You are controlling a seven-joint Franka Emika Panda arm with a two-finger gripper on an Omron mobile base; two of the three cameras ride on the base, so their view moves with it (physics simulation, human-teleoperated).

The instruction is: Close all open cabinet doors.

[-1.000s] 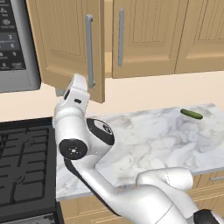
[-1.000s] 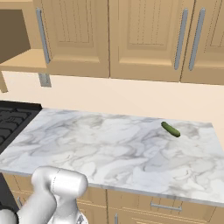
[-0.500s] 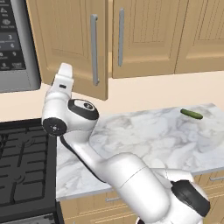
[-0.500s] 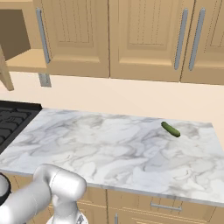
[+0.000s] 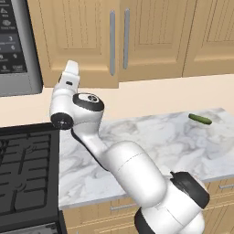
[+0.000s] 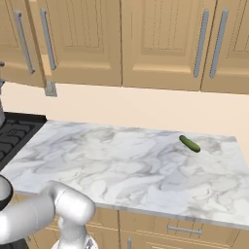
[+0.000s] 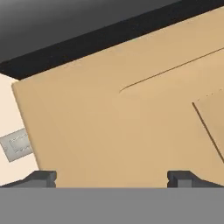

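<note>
Cabinet doors: light-tan wood, recessed grooved panels, long vertical grey bar handles, on the wall above the bench. Leftmost door (image 6: pixel 17 41) hangs slightly ajar, its edge out from the neighbour door (image 6: pixel 80 39). Right pair (image 6: pixel 194 41) sit flush. Hand view: door face (image 7: pixel 131 131) close-up.

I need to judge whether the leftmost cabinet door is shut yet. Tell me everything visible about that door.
The leftmost cabinet door is tall, light-tan wood with a recessed grooved panel and a long vertical grey bar handle near its right edge. In the right base view it angles out from the neighbouring door, so it looks slightly ajar. The end effector, fingers apart, sits close against tan wood; contact cannot be confirmed.
</note>
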